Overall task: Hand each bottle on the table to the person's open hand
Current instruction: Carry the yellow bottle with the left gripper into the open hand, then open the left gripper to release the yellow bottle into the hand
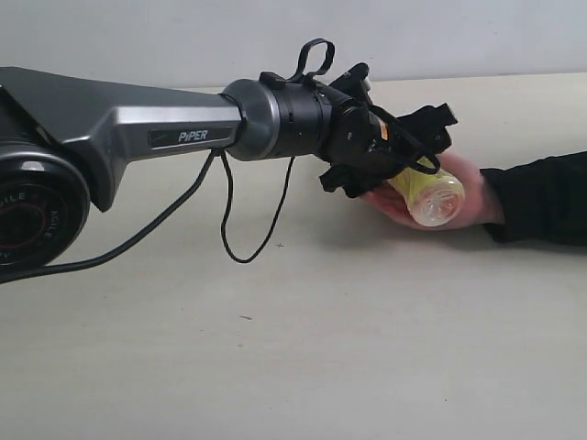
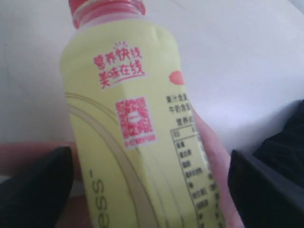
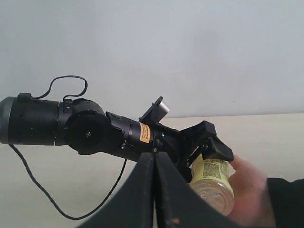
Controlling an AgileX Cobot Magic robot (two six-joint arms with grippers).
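While the pale table [image 1: 275,367] fills most of the exterior view, the left arm [image 1: 138,119] stretches across it toward the right side, with a black cable [image 1: 248,238] drooping beneath it. A person's hand [image 1: 477,197] comes out of a black sleeve [image 1: 541,197] and lies palm up at the table's right side. The left gripper [image 2: 149,190] sits over that palm with its fingers [image 2: 33,190] spread wide, one on either side of the yellow bottle [image 1: 431,194] and set wider than its body. The bottle lies on its side in the open hand, with its base toward the exterior camera and its red cap [image 2: 107,9] at the end away from the gripper. The right gripper [image 3: 154,159] hangs apart from all this, its fingers pressed together with nothing between them.
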